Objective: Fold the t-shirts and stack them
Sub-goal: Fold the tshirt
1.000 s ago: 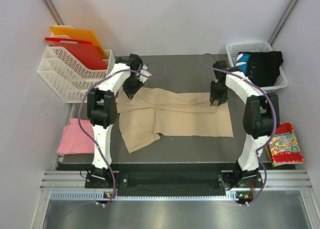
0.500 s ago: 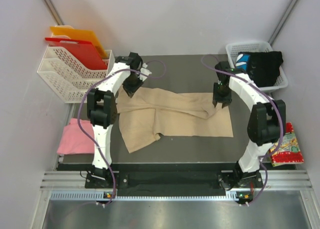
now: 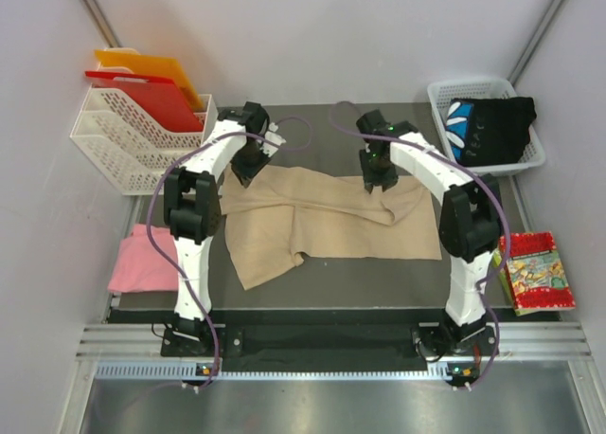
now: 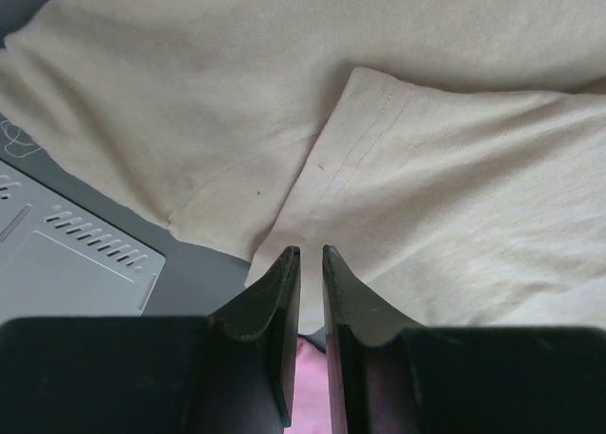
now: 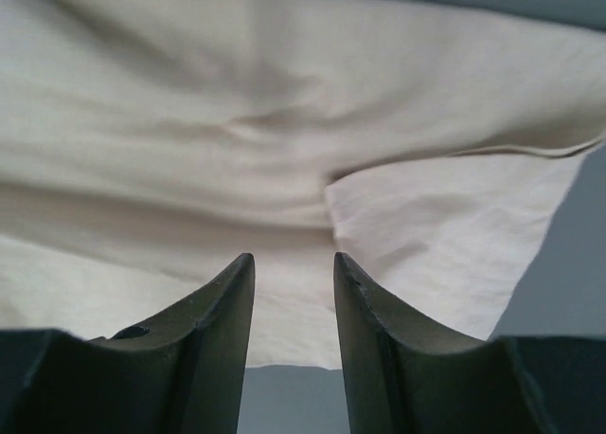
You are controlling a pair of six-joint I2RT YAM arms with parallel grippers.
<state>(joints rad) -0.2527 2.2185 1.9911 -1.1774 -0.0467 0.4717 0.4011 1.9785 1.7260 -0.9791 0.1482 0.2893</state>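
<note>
The beige t-shirt (image 3: 331, 221) lies spread and partly folded on the dark table, with a rumpled fold near its far right corner. My left gripper (image 3: 248, 166) is at the shirt's far left edge. In the left wrist view its jaws (image 4: 305, 252) are almost together at the edge of the cloth (image 4: 426, 169). My right gripper (image 3: 379, 178) is over the shirt's far edge, left of the corner. Its jaws (image 5: 294, 259) stand apart above the cloth (image 5: 237, 102). The pink t-shirt (image 3: 142, 259) lies folded on the table's left side. The black printed t-shirt (image 3: 492, 126) is in a basket.
A white basket (image 3: 440, 98) stands at the far right corner. A white rack (image 3: 123, 145) at the far left holds a red board (image 3: 147, 98) and an orange board (image 3: 142, 64). A colourful packet (image 3: 535, 273) lies on the table's right side.
My right gripper has moved left along the shirt's far edge, away from the far right corner, and the cloth there has rumpled. The left arm has not moved.
</note>
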